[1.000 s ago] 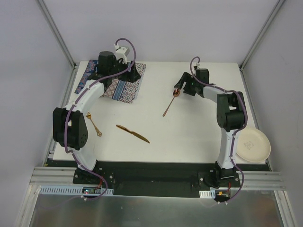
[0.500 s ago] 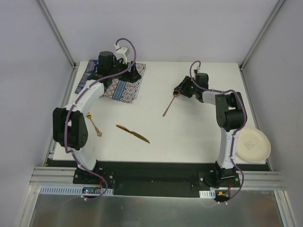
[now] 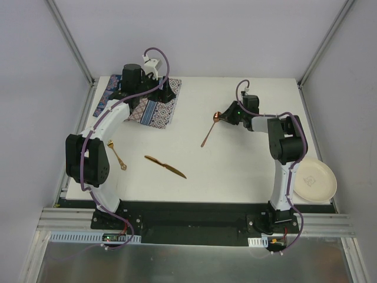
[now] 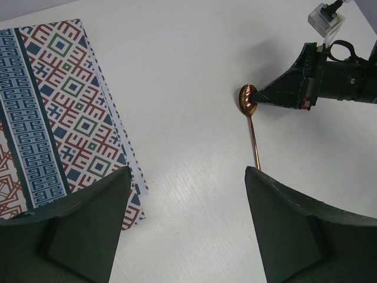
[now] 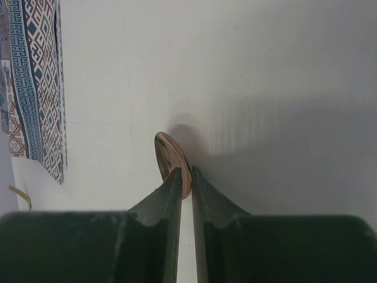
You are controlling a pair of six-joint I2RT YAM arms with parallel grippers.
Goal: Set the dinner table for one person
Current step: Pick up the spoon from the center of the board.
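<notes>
The dinner table (image 3: 247, 168) is a white tabletop. A copper spoon (image 3: 208, 132) lies right of centre with its bowl facing up. My right gripper (image 3: 221, 116) is shut on that bowl (image 5: 168, 152), its fingertips (image 5: 176, 181) pinching the rim. The left wrist view shows the same spoon (image 4: 254, 141) with the right gripper (image 4: 254, 96) at its bowl. My left gripper (image 4: 187, 171) hangs open over the placemat's right edge and holds nothing. The blue-and-red patterned placemat (image 3: 154, 109) lies at the far left.
A copper knife (image 3: 165, 167) lies at front centre. A small gold fork (image 3: 116, 155) lies near the left arm. A cream plate (image 3: 315, 181) sits at the table's right edge, beside the right arm. Aluminium rails frame the table.
My right gripper has closed from wide open onto the spoon's bowl, turning its wrist, and the bowl still faces up. The left arm has not moved.
</notes>
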